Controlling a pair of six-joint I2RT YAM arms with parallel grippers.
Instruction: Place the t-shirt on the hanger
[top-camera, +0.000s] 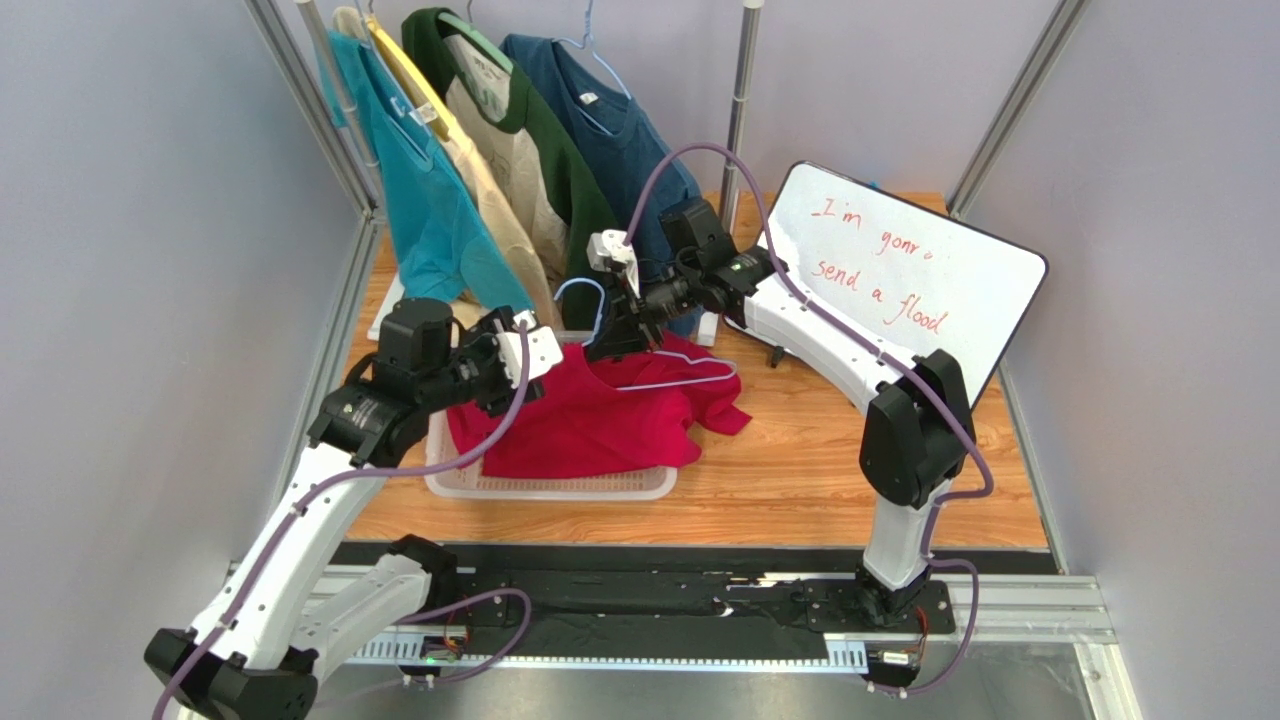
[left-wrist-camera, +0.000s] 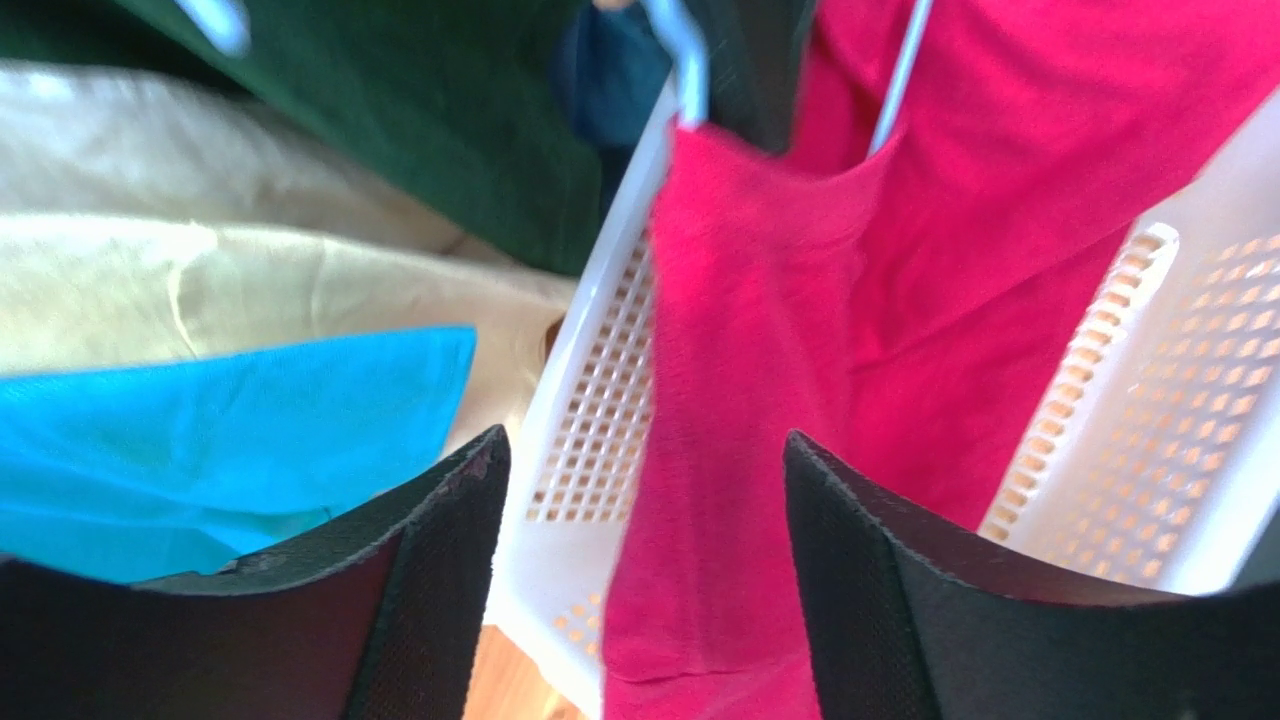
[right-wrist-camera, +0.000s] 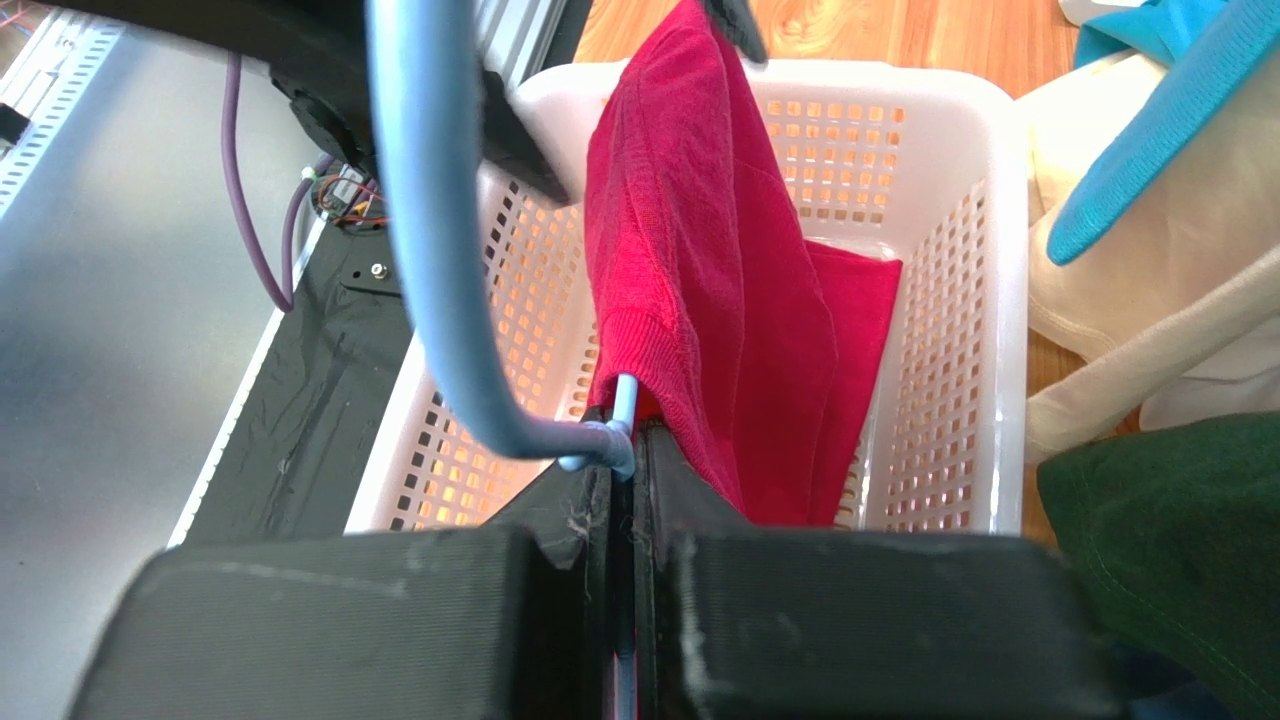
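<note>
1. At mid-bench, white perforated plastic basket (top-camera: 559, 483) on the wooden bench (top-camera: 842, 480).
2. Bright red cloth t-shirt (top-camera: 601, 420): mostly heaped in the basket and spilling over its right rim. One fold is lifted above the rest.
3. Thin light-blue wire hanger (right-wrist-camera: 436, 225): held over the basket, with the raised red fold draped over its wire.
4. Right gripper (right-wrist-camera: 628, 480): clamped tight on the hanger wire below the hook.
5. Left gripper (left-wrist-camera: 646, 585): fingers spread wide with nothing pinched. The red fold hangs just ahead, between them.
6. Step judged: drawing the shirt along the wire. Advice: the left gripper pinches a single layer near the edge while the right keeps the hanger level.
7. Around: teal shirt (top-camera: 428, 210), cream shirt (top-camera: 496, 195), dark green shirt (top-camera: 556, 165) and navy shirt (top-camera: 624, 135), all hanging close behind. White board (top-camera: 902, 278) with red writing stands at the right.
8. Hindrances: the basket wall and the hanging hems crowd the left gripper, so snagging looks likely.
</note>
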